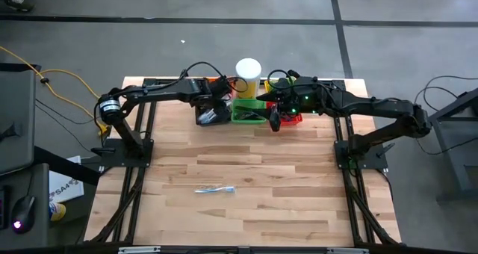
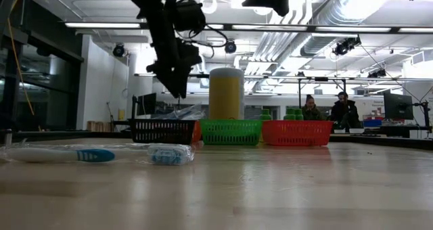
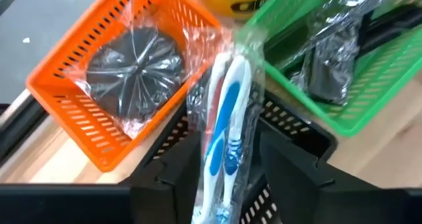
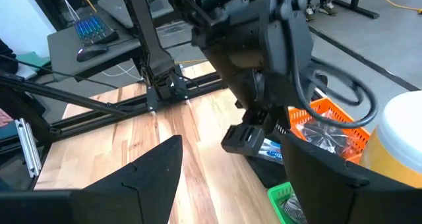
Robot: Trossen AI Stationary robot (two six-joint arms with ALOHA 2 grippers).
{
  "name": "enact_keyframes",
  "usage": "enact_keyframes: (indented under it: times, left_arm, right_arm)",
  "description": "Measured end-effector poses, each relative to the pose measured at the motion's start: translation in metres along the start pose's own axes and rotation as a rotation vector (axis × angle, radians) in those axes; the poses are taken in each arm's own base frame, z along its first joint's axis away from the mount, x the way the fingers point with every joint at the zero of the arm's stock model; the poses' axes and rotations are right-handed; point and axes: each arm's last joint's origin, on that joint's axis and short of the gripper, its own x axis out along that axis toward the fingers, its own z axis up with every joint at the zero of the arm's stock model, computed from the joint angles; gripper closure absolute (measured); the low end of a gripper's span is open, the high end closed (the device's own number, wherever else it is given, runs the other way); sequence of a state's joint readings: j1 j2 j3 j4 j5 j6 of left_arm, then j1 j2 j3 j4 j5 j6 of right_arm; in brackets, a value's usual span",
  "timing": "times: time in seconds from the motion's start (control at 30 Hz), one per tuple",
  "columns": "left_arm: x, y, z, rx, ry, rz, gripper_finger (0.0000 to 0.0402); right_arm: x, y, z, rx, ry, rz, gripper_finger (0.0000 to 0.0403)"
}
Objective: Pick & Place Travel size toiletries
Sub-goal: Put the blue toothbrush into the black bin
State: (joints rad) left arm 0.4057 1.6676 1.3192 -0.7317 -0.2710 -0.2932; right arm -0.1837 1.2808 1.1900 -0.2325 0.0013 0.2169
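My left gripper [image 3: 227, 184] hangs over the black basket [image 1: 213, 116] at the table's far side, fingers pointing steeply down and apart. A clear-wrapped pack of white-blue toothbrushes lies below them, its lower end down in the basket. Another wrapped toothbrush [image 1: 215, 189] lies flat on the table near the front. My right gripper [image 1: 275, 123] waits open above the green basket [image 1: 249, 110] and red basket [image 1: 291, 118], with nothing between its fingers [image 4: 155, 174]. My left gripper's fingers are over the toothbrushes' wrapper [image 3: 201, 151], along its length. Whether they touch the wrapper I cannot tell. The toothbrushes lie slantwise in the black basket [image 3: 297, 145].
An orange basket [image 3: 99, 118] holds a wrapped dark coiled bundle [image 3: 132, 69]. The green basket [image 3: 310, 26] holds wrapped dark items [image 3: 330, 59]. A tall white-topped yellow cylinder [image 1: 248, 73] stands behind the baskets. The wide wooden table [image 1: 246, 157] stretches in front of them. People sit far behind [image 2: 328, 109].
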Motion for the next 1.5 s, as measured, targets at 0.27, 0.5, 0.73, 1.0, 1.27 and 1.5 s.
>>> enact_keyframes:
  times: [0.27,0.5,0.73,1.0,1.27,1.5]
  left_arm:
    - [-0.042,-0.002,0.014,-0.008,0.013,-0.040,0.0239]
    - [-0.086,-0.030,-0.014,0.087,0.039,-0.102,0.0239]
    - [-0.114,-0.070,-0.058,0.284,0.059,-0.189,0.0239]
    - [-0.114,-0.111,-0.114,0.462,0.088,-0.291,0.0239]
    - [-0.109,-0.138,-0.158,0.574,0.070,-0.429,0.0238]
    - [-0.090,-0.158,-0.182,0.607,0.025,-0.527,0.0237]
  right_arm:
    - [0.000,0.000,-0.002,0.026,0.024,0.000,0.0152]
    - [0.000,-0.001,-0.009,0.053,0.091,-0.004,0.0152]
    - [-0.001,0.000,-0.011,0.079,0.127,0.041,0.0152]
    - [-0.001,0.001,-0.012,0.083,0.142,0.080,0.0152]
    - [-0.001,0.001,-0.012,0.075,0.142,0.082,0.0152]
    - [-0.001,0.002,-0.012,0.075,0.150,0.109,0.0152]
